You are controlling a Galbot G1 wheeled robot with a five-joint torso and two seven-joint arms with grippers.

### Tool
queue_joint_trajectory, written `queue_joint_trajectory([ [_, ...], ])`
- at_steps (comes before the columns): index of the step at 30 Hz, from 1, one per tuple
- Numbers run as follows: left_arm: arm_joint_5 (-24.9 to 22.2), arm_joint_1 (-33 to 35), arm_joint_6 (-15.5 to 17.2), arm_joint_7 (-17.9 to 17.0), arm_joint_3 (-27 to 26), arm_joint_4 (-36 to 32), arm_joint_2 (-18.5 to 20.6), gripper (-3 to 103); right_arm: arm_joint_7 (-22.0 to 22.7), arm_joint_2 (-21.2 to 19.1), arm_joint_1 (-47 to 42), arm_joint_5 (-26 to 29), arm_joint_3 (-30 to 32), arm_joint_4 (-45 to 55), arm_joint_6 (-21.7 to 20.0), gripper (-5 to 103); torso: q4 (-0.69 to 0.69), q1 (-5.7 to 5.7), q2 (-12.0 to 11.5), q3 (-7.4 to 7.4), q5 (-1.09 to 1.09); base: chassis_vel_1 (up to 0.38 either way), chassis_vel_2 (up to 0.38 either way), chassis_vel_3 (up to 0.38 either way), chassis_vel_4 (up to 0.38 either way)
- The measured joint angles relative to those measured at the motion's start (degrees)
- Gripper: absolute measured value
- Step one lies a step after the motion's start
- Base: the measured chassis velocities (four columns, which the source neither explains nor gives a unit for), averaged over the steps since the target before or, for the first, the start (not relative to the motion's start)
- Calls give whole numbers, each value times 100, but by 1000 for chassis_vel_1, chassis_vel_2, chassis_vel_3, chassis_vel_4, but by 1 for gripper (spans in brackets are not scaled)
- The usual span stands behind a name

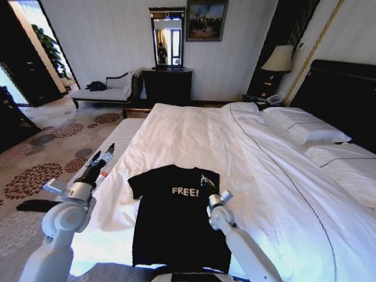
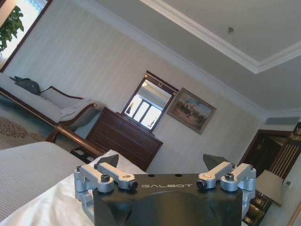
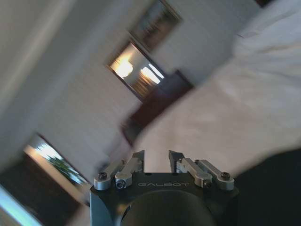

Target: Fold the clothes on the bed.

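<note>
The black T-shirt (image 1: 176, 217) with white "FREE!" lettering lies flat, chest up, near the foot of the white bed (image 1: 247, 147). My right gripper (image 1: 205, 180) hovers over the shirt's shoulder just right of the lettering. In the right wrist view the right gripper (image 3: 156, 157) has a narrow gap between its fingers with nothing in it, and the dark shirt (image 3: 275, 188) lies beside it on the white duvet (image 3: 225, 108). My left gripper (image 1: 108, 153) is raised off the bed's left edge, left of the shirt's sleeve. In the left wrist view the left gripper (image 2: 161, 162) stands wide open and empty.
White pillows (image 1: 305, 126) lie against the dark headboard (image 1: 343, 94) at the right. A lamp (image 1: 278, 59) stands in the far corner. A dark dresser (image 1: 167, 87) with a mirror and a pale chaise lounge (image 1: 108, 93) line the far wall. Patterned carpet (image 1: 53, 158) lies left of the bed.
</note>
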Motion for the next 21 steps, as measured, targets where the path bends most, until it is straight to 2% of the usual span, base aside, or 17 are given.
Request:
queue_joint_trajectory([
  [2,-17,-33,10,-21,16,22,-17,100,-159,-27,-44,134,67,215,85,41,0,0,0,0,0,0,0,0,0],
  [4,-19,-46,16,-27,23,30,-25,100,-187,-48,-61,170,118,296,102,41,0,0,0,0,0,0,0,0,0],
  [7,9,-64,49,-48,20,100,-29,100,-81,-106,-101,265,363,408,95,57,0,0,0,0,1,0,0,0,0],
  [9,51,-65,73,-81,18,143,-26,100,-11,-118,-115,278,444,430,80,57,0,0,0,0,1,0,0,0,0],
  [12,566,13,355,-460,63,612,5,100,318,-160,-189,213,790,474,45,74,-2,0,0,0,1,0,0,0,0],
  [13,774,91,395,-501,130,797,-16,100,378,-175,-216,147,869,472,46,79,-1,0,0,0,1,0,0,0,0],
  [14,774,91,395,-501,130,797,-16,100,378,-175,-216,147,869,472,46,79,-1,0,0,0,1,0,0,0,0],
  [15,1057,165,386,-477,255,1091,-113,100,431,-180,-238,66,942,455,48,84,2,0,0,0,-1,0,0,0,0],
  [16,1126,159,372,-464,325,1257,-212,100,476,-175,-243,30,971,445,47,89,2,0,0,0,0,0,0,0,0],
  [17,1077,133,373,-469,388,1376,-295,100,526,-166,-245,0,991,439,41,95,2,0,0,0,0,0,0,0,0],
  [18,1077,133,373,-469,388,1376,-295,100,526,-166,-245,0,991,439,41,95,2,0,0,0,0,0,0,0,0],
  [21,123,-114,548,-602,606,1706,-589,100,687,-142,-258,-103,1027,432,-11,100,0,0,0,0,1,0,0,0,0],
])
